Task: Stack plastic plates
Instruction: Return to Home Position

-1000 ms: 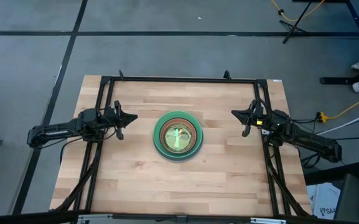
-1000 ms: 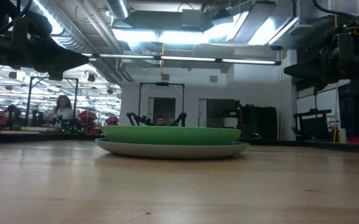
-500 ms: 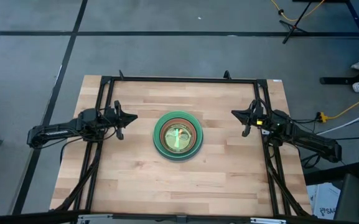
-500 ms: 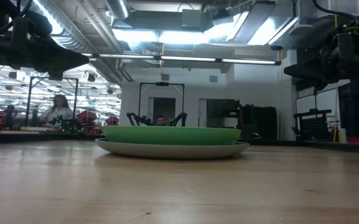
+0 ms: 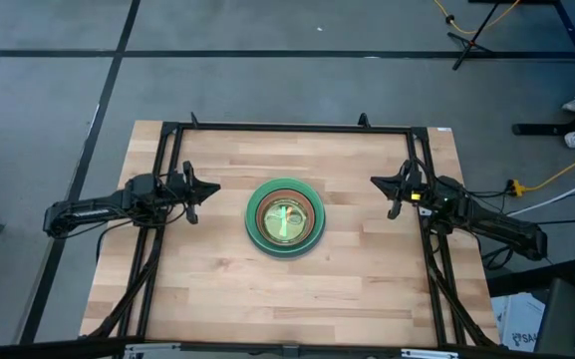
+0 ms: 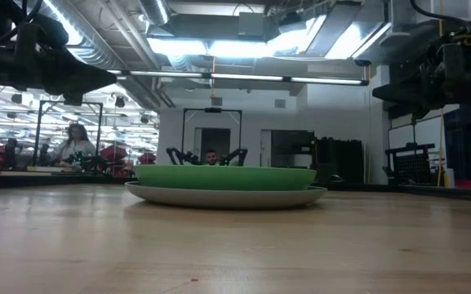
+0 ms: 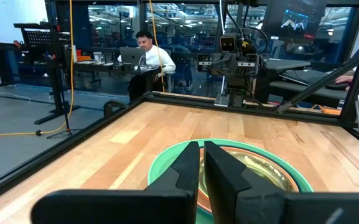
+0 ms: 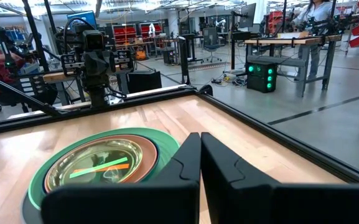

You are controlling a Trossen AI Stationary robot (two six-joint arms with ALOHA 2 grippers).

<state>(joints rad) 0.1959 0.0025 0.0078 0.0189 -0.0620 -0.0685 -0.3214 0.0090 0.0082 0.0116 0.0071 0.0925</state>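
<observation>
With the plates (image 5: pixel 285 217) stacked mid-frame, the left gripper (image 5: pixel 195 189) and right gripper (image 5: pixel 392 189) are parked either side, closed and empty.

**Concealed and Cropped Items**

Stack of round plastic plates (image 5: pixel 284 216): from above, only nested rims show. Lower plate faces are covered, so the count is unconfirmed.

Level view: only the large grey plastic plate (image 6: pixel 227 196) and large light green plastic plate (image 6: pixel 225 177) show side-on.

Wrist views: the stack's near rim is blocked by the left arm's dark two-finger tool (image 7: pixel 201 148) and the right arm's dark two-finger tool (image 8: pixel 200 138).

Dark arm segments (image 6: pixel 43 69): cropped by the level view's edges.
</observation>
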